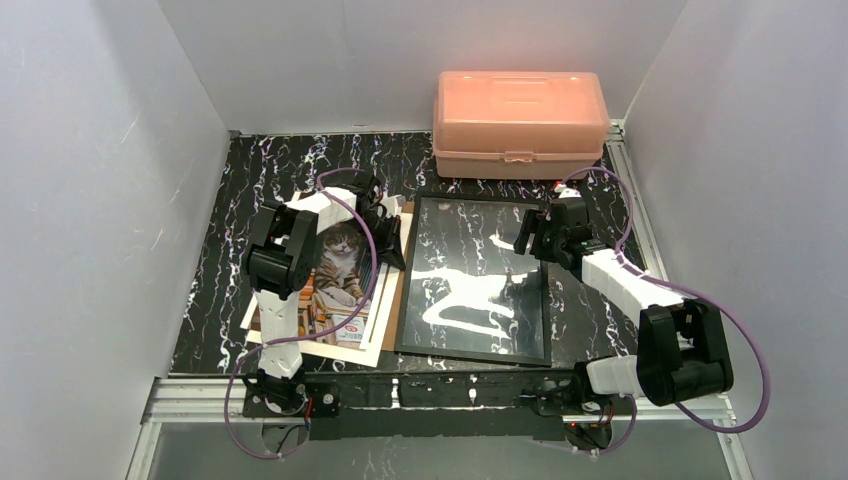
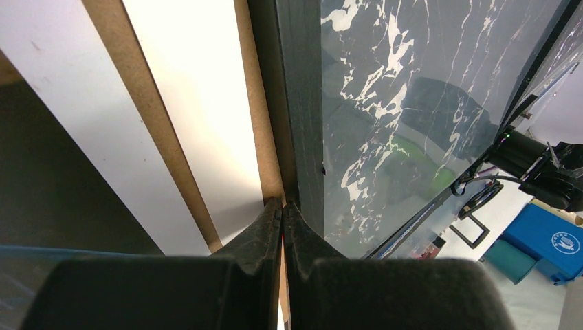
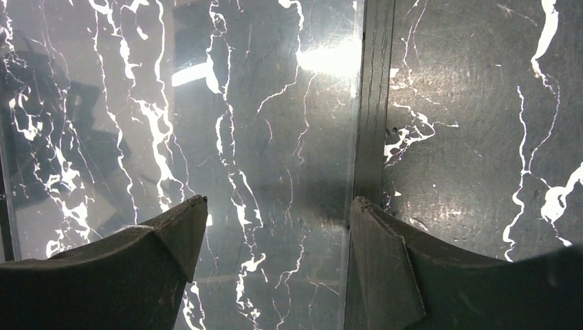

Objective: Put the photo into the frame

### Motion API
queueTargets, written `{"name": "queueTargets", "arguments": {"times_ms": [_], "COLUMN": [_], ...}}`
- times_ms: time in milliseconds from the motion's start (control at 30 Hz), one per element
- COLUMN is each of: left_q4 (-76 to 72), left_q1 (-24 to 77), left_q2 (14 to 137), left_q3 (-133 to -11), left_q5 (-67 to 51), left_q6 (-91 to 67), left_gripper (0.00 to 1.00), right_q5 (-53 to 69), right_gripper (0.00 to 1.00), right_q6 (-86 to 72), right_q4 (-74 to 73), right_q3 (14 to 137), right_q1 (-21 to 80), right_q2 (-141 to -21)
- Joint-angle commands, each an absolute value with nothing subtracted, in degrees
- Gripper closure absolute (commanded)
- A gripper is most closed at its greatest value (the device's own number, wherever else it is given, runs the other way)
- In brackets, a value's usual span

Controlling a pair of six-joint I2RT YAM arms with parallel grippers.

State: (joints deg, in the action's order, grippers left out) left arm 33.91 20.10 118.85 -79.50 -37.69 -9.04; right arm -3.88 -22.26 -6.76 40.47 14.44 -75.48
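The task is at the beginning, as I judge it; the photo lies face up at the left of the top view, on the brown backing board, just beside the frame and not yet in it; the frame lies flat in the middle of the table, and its glass shows only reflections. My left gripper is at the middle of the left rail of the frame; its fingers are pressed together at the seam between board and black rail, and I cannot tell if something thin is between them. My right gripper is wide apart over the right rail, holding nothing. Left to do: take the photo, lay it in, then close the back.
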Motion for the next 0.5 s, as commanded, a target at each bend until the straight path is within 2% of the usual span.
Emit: {"name": "queueTargets", "arguments": {"times_ms": [0, 467], "left_q4": [35.5, 36.9], "left_q1": [20.3, 20.3], "left_q2": [118.6, 118.2], "left_q3": [-80.6, -81.6], "left_q5": [-38.3, -38.4], "left_q6": [-8.5, -8.1], "left_gripper": [1.00, 1.00], "right_q5": [-5.4, -3.5], "right_gripper": [0.17, 0.25], "right_q6": [-22.1, -25.1], "right_q4": [-6.7, -1.2], "right_q3": [43.3, 43.8], "right_q1": [14.7, 14.8], "right_q2": [-76.0, -80.3]}}
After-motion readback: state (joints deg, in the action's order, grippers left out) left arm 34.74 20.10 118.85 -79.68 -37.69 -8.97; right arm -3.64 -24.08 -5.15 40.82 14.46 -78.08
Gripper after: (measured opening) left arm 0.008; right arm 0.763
